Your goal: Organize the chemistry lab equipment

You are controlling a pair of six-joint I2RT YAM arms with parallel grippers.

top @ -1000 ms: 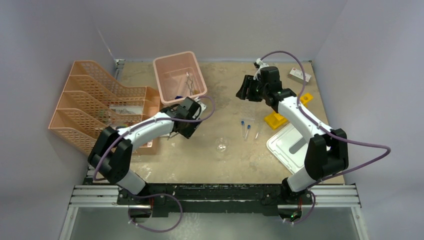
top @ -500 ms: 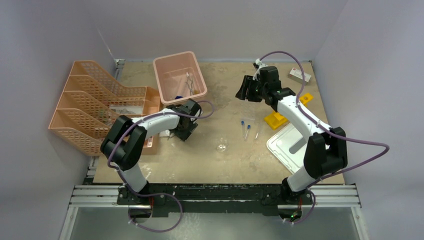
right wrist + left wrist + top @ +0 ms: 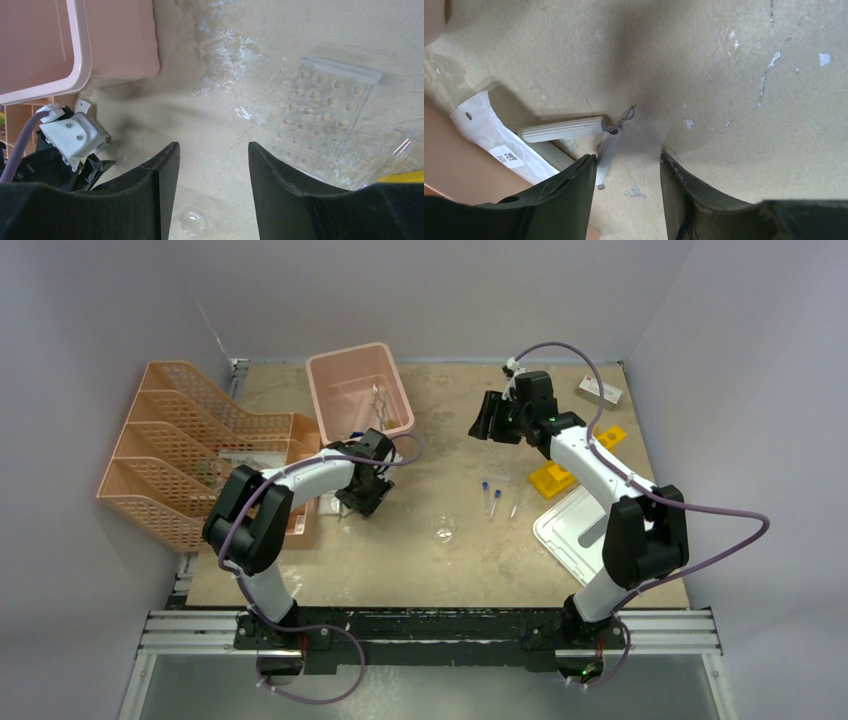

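Coming down near the orange trays [image 3: 160, 430], the left gripper [image 3: 626, 167] is hovering half open and empty over the clay triangle beside them, so I am advising centring before closing.

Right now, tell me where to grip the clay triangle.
Grip the clay triangle on the white ribbed clay tube nearest the left gripper, coming straight down. It lies flat on the table, running roughly along the open gripper's gap, so a small shift should let it straddle the width; the twisted wire looks too thin.
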